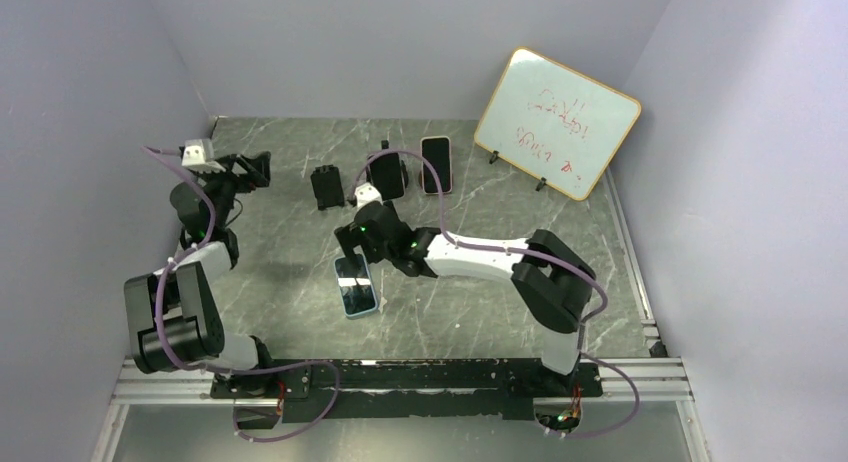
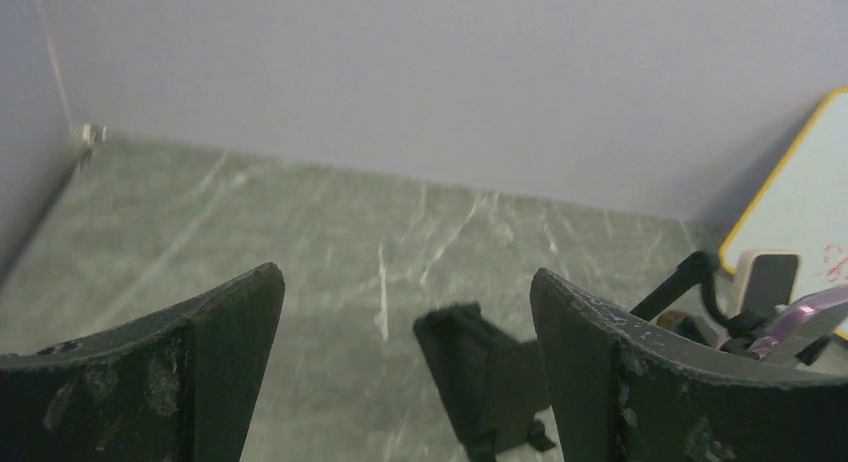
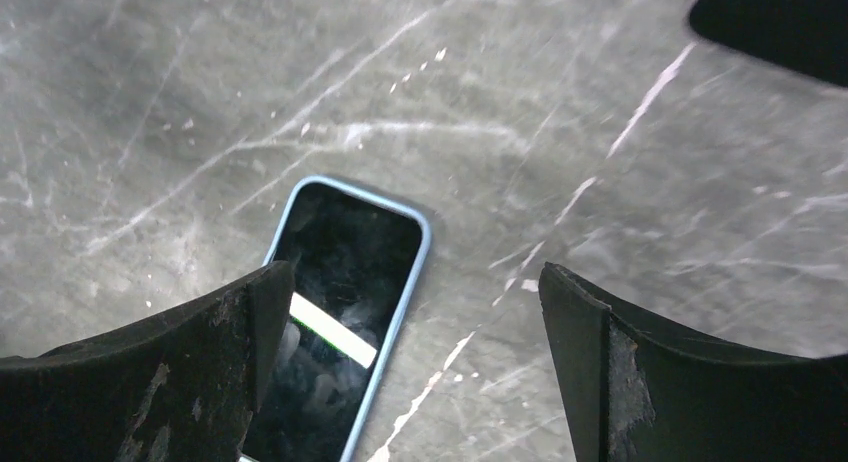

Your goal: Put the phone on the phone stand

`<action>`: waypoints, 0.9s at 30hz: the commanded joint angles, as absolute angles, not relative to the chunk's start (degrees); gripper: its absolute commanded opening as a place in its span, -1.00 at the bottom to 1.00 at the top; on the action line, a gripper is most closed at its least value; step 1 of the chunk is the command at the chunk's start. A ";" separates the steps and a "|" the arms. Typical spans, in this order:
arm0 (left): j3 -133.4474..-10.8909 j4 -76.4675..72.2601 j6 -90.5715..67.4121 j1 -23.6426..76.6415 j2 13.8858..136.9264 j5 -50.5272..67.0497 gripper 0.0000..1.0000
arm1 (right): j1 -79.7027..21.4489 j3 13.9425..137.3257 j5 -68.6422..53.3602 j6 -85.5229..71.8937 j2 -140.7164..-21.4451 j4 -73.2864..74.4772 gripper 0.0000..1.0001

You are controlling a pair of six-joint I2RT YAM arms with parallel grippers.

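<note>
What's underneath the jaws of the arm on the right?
A blue-cased phone lies screen up on the marble table, below the open jaws. In the wrist view one jaw covers part of the phone's left edge, so that part cannot be seen.

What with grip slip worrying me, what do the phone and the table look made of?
Phone: glossy dark glass front, judging by the bright reflected streak, in a light blue case, probably plastic or rubber. Table: grey marble-look top with white veins; real stone or laminate, I cannot tell.
</note>
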State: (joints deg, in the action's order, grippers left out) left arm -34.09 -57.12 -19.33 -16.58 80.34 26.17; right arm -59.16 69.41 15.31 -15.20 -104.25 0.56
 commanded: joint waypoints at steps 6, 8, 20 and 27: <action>-29.29 -51.91 -19.22 -13.03 78.43 9.61 0.94 | -59.48 74.31 8.84 -26.73 -110.72 9.11 0.93; -30.80 -49.24 -18.38 -13.05 79.43 9.87 0.94 | -59.70 72.79 8.64 -28.16 -109.88 7.56 0.92; -28.09 -54.99 -18.75 -13.05 80.36 13.36 0.94 | -61.43 74.67 12.23 -30.31 -113.07 9.77 0.99; -28.13 -53.91 -18.39 -13.10 80.10 11.76 0.94 | -62.14 76.63 12.59 -30.31 -114.88 11.59 0.99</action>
